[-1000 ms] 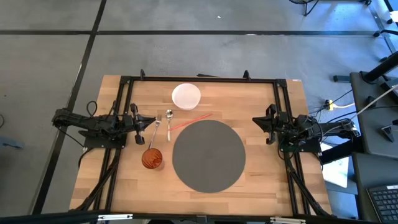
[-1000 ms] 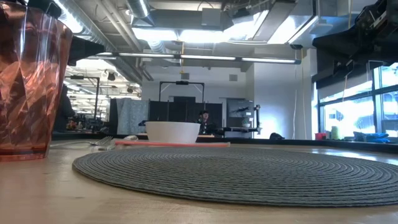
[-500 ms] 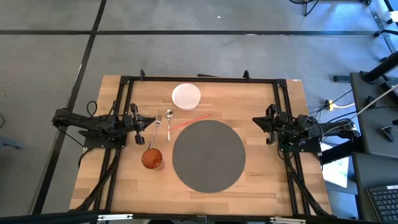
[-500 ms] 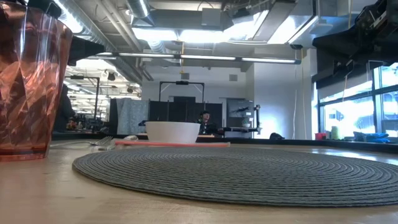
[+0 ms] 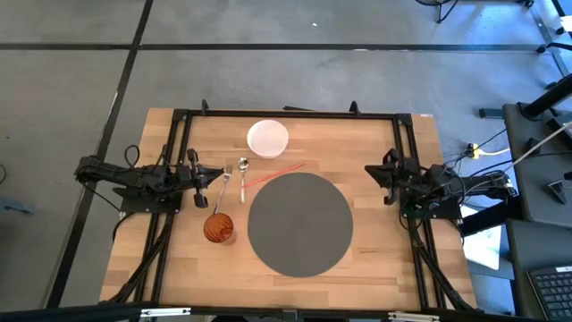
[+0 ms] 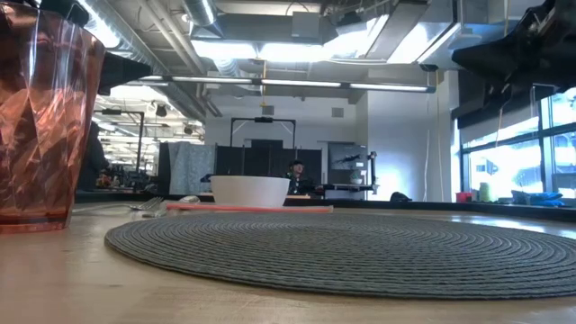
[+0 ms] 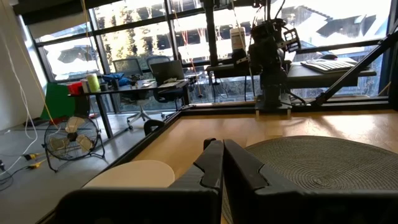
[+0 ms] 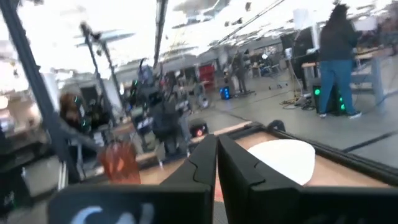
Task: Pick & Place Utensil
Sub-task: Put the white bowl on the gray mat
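A silver fork (image 5: 224, 186) and a silver spoon (image 5: 243, 176) lie flat on the wooden table, side by side, left of a thin red stick (image 5: 275, 173). The stick's lower end lies clear of the round grey placemat (image 5: 300, 223). My left gripper (image 5: 218, 175) is shut and hovers at the table's left, just left of the fork; its fingers (image 7: 222, 163) show closed together. My right gripper (image 5: 368, 172) is shut too (image 8: 216, 155), at the table's right side beyond the placemat, far from the utensils.
A white bowl (image 5: 267, 138) stands near the far edge, above the spoon. A red faceted cup (image 5: 218, 227) stands left of the placemat, near the fork's handle end. A black frame (image 5: 286, 114) borders the table's far, left and right sides. A person stands in the room (image 8: 339, 53).
My right arm has barely moved; its gripper stays shut. The utensils, bowl and cup lie as before.
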{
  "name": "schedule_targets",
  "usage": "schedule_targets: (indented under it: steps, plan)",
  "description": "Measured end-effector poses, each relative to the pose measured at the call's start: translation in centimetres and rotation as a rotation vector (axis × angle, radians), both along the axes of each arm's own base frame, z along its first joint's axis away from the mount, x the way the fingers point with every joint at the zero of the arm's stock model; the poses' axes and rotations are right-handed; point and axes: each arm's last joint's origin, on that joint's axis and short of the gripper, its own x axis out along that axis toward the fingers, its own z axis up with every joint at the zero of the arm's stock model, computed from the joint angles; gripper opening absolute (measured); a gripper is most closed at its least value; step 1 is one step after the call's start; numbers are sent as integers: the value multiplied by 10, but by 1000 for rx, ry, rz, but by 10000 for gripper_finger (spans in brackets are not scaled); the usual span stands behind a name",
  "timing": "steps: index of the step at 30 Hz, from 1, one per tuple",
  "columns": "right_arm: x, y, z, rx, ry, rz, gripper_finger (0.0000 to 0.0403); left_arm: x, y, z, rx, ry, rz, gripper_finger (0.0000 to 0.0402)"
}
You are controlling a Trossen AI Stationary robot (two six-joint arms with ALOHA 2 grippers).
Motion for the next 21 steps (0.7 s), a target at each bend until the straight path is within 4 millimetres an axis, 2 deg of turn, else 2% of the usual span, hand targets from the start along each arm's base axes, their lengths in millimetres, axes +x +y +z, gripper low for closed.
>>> schedule_targets:
  steps: [4, 8, 11, 16, 21]
  plan:
    - [1, -2, 6, -116, -1, -31, 16, 0, 0, 0, 0, 0, 0, 4]
    - [8, -6, 13, -147, 148, -76, 16, 0, 0, 0, 0, 0, 0, 4]
    - [20, -9, 29, -159, 247, -48, 16, 0, 0, 0, 0, 0, 0, 4]
    - [58, -23, 62, -181, 455, 16, 6, 0, 0, 0, -1, -1, 0, 4]
    - [119, -49, 92, -214, 643, 130, 8, 0, 0, 0, 0, -1, 0, 4]
